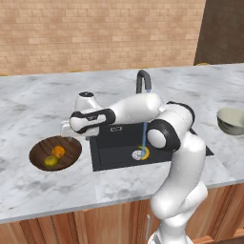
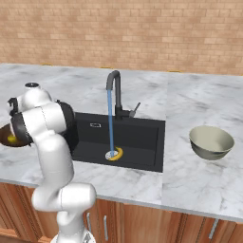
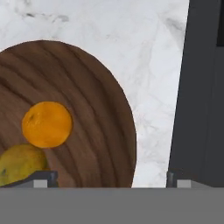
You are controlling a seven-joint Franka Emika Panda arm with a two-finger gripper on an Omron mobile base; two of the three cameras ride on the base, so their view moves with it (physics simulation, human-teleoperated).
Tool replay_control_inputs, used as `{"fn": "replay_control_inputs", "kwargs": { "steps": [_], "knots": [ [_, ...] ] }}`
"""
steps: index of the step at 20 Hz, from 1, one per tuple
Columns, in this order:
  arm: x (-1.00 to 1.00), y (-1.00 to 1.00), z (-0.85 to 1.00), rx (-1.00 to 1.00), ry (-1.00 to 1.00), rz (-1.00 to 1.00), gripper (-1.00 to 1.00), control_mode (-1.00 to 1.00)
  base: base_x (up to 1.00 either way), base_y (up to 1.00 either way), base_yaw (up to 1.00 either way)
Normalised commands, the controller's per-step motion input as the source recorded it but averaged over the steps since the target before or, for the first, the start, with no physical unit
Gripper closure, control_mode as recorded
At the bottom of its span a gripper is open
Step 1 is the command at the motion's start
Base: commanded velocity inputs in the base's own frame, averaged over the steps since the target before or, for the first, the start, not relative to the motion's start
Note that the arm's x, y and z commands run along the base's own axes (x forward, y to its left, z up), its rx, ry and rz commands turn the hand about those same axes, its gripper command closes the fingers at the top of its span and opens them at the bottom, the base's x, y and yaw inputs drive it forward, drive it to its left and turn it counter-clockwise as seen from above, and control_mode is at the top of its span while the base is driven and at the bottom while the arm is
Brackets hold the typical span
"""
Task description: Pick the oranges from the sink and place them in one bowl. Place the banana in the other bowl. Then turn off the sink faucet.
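Note:
Two oranges lie in the dark wooden bowl (image 1: 71, 150) left of the sink (image 1: 114, 147): a bright one (image 1: 58, 151) and a duller yellow-green one (image 1: 51, 161). My gripper (image 1: 66, 131) hovers just above the bowl's sink-side rim, open and holding nothing. In the hand view its fingertips (image 3: 43, 178) stand wide apart over the bowl (image 3: 87, 109), with the bright orange (image 3: 47, 124) and the yellow-green one (image 3: 22, 164) below. The banana (image 2: 116, 154) lies by the drain in the sink (image 2: 137, 137). Water streams from the faucet (image 2: 114, 90). The pale bowl (image 2: 211, 141) sits right of the sink.
The marble counter (image 1: 119, 186) runs around the sink, with a brick wall behind it. My arm stretches low across the sink's left half toward the wooden bowl. The faucet's thin lever (image 2: 136, 108) sticks out to the right of its base.

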Motion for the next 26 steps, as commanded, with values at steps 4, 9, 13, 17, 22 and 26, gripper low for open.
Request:
{"fn": "replay_control_inputs", "kwargs": {
  "steps": [4,9,13,17,22,26],
  "knots": [
    [-0.45,-0.70,0.32,0.05,0.00,-0.01,-1.00,-1.00,0.00,0.00,0.00],
    [-0.35,-0.78,0.15,0.01,0.00,-0.04,-1.00,-1.00,0.00,0.00,0.00],
    [-0.06,-0.74,0.00,0.00,0.00,-0.06,-1.00,-1.00,0.00,0.00,0.00],
    [0.00,-0.77,0.00,-0.01,0.00,0.00,-1.00,-1.00,0.00,0.00,0.00],
    [0.00,-0.77,0.00,-0.03,0.00,0.00,-1.00,-1.00,0.00,0.00,0.00],
    [0.00,-0.72,-0.03,-0.02,0.00,0.00,-1.00,-1.00,0.00,0.00,0.00]
  ]
}}
